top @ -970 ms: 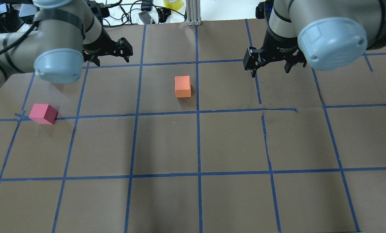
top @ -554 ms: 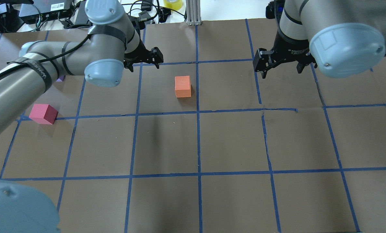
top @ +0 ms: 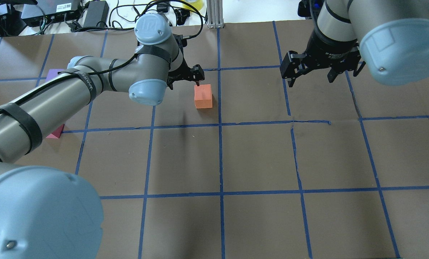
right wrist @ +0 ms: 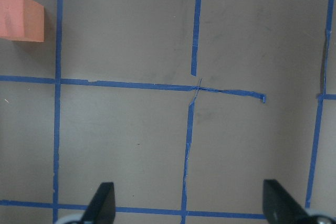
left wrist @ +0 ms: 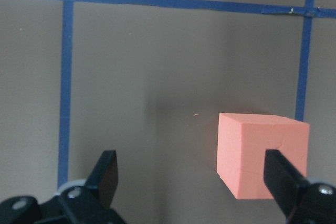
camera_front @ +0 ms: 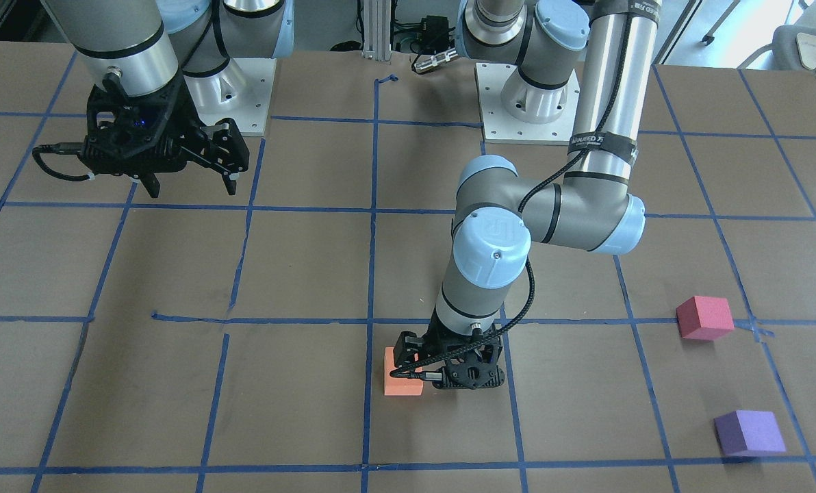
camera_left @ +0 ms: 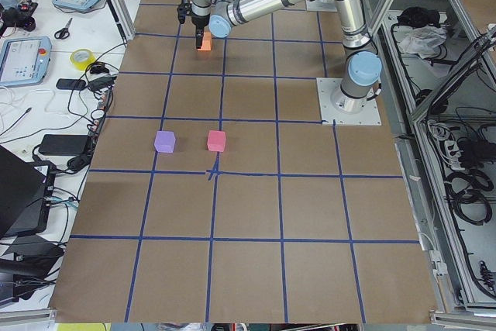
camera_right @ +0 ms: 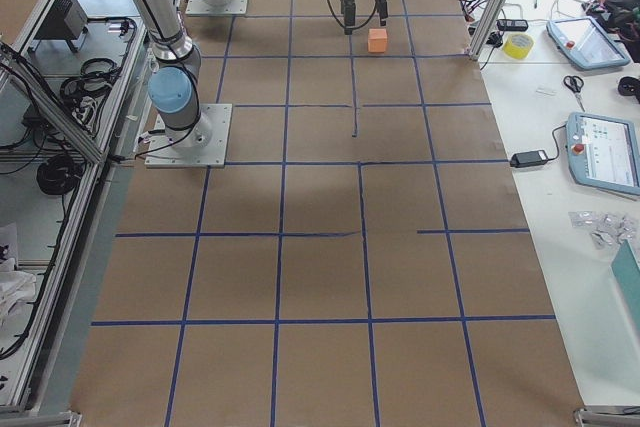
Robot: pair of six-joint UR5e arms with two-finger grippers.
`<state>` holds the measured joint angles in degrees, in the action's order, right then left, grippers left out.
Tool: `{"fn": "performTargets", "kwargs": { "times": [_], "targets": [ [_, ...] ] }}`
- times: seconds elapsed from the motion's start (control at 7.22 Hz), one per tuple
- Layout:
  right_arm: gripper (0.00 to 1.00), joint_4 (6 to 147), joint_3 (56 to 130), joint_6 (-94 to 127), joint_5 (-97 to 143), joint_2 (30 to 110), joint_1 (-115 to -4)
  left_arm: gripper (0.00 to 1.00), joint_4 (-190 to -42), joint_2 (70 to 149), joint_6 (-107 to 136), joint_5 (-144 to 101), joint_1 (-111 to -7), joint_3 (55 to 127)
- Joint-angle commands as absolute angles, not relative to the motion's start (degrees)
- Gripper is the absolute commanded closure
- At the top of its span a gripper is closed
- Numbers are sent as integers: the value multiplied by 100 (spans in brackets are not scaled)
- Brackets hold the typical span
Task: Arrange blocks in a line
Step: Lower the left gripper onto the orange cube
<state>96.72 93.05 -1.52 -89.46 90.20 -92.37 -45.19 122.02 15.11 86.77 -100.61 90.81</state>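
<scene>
The orange block (top: pixel 203 96) sits near the table's middle, at the far side. My left gripper (top: pixel 184 85) is open just left of and behind it. In the left wrist view the orange block (left wrist: pixel 262 156) lies by one finger (left wrist: pixel 281 174), mostly off to the side of the open gap. The pinkish-red block (camera_front: pixel 704 318) and the purple block (camera_front: pixel 749 432) rest apart on my left side. In the overhead view the pinkish-red block (top: pixel 56 132) is mostly hidden by my left arm. My right gripper (top: pixel 311 81) is open and empty, above the table to the right of the orange block.
Brown paper with a blue tape grid (top: pixel 220 124) covers the table. Cables, power bricks and a yellow tape roll (camera_right: pixel 518 45) lie beyond the far edge. An aluminium post (top: pixel 214 14) stands at the far middle edge.
My left arm has swung right across the table, bringing its open gripper up to the orange block and uncovering the purple block. My right gripper has shifted slightly right. No block has moved.
</scene>
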Motion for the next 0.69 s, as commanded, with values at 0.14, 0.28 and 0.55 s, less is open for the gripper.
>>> {"fn": "performTargets", "kwargs": {
  "times": [0.14,0.28,0.55],
  "targets": [
    [0,9325,9308,-325,-8640,9272,-8939,0,-4386,12331,2223,8096,-10151,8930],
    [0,9308,9308,-308,-8640,9281,-8938,0,-4377,12488,2206,8095,-10151,8956],
    [0,9299,9316,-264,-8745,9316,-8938,0,-4403,12734,2389,8165,-10300,9043]
  ]
}}
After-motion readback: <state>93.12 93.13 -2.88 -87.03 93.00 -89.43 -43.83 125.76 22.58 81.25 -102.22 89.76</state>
